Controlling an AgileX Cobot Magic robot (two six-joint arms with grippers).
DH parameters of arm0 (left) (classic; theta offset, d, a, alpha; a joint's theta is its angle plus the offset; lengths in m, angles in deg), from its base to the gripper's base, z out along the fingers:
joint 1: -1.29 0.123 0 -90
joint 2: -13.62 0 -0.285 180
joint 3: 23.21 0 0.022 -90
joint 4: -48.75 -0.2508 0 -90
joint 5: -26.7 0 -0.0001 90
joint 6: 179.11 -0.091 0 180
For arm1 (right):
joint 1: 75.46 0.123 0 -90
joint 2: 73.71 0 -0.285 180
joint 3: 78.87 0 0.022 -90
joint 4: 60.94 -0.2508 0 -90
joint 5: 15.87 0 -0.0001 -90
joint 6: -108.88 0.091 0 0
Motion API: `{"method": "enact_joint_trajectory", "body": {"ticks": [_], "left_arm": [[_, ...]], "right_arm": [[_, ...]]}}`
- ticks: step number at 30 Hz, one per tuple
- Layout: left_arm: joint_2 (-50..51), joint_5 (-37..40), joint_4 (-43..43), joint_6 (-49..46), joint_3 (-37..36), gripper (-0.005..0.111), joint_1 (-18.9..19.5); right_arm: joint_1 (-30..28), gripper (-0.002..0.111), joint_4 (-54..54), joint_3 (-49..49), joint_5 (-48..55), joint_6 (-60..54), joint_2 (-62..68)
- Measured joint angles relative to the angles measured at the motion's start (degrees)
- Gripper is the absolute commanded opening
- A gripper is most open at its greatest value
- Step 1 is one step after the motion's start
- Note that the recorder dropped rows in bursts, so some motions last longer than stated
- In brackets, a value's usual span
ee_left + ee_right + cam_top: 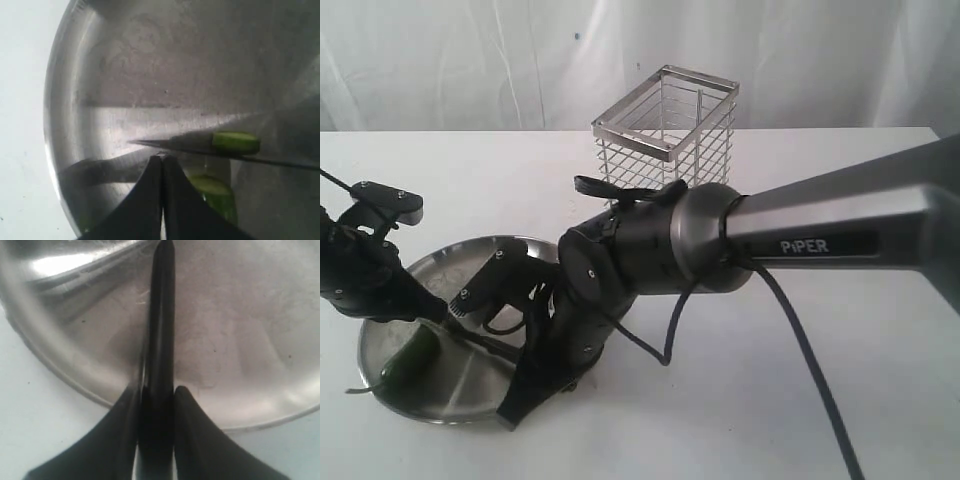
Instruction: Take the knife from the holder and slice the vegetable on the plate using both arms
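Note:
The knife (161,315) has its black handle clamped between the fingers of my right gripper (157,392), which stands at the near rim of the steel plate (440,268). Its dark blade (190,145) reaches across the plate, with a cut piece of the green chili (236,142) resting on it. A larger piece of chili (216,192) lies on the plate beside my left gripper (162,159), whose fingers are pressed together with nothing seen between them. In the exterior view the chili (410,352) sits at the plate's left, just below the left gripper (438,312). The right gripper (517,400) reaches across from the right.
The empty chrome wire holder (665,125) stands upright behind the plate on the white table (770,400). The bulky right arm (800,235) crosses the middle of the scene, and its black cable (810,380) hangs down to the table.

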Motion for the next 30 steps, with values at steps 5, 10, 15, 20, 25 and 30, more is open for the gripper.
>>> {"method": "enact_joint_trajectory", "body": {"ticks": [5,10,15,20,25,30], "left_arm": [[0.0,0.04,0.0,0.0,0.0,0.002,0.0],[0.0,0.18,0.0,1.08,0.0,0.021,0.0],[-2.8,-0.41,0.0,1.92,0.0,0.027,0.0],[-6.09,-0.68,0.0,2.14,0.13,0.027,0.0],[-7.26,-0.34,0.0,2.55,0.13,0.027,0.0],[-7.26,0.19,0.0,2.95,0.13,0.027,0.0]], "right_arm": [[0.0,0.0,3.87,-0.5,-0.86,6.48,-1.59],[0.0,0.0,4.61,-0.49,-1.1,7.89,-3.41],[0.38,0.0,4.99,-0.49,-0.26,9.67,-4.15],[2.37,0.0,4.99,-0.49,0.46,10.4,-4.39],[3.62,0.0,4.99,-0.49,0.83,11.62,-4.7],[4.35,0.0,5.09,-0.49,0.96,12.27,-4.75]]}}
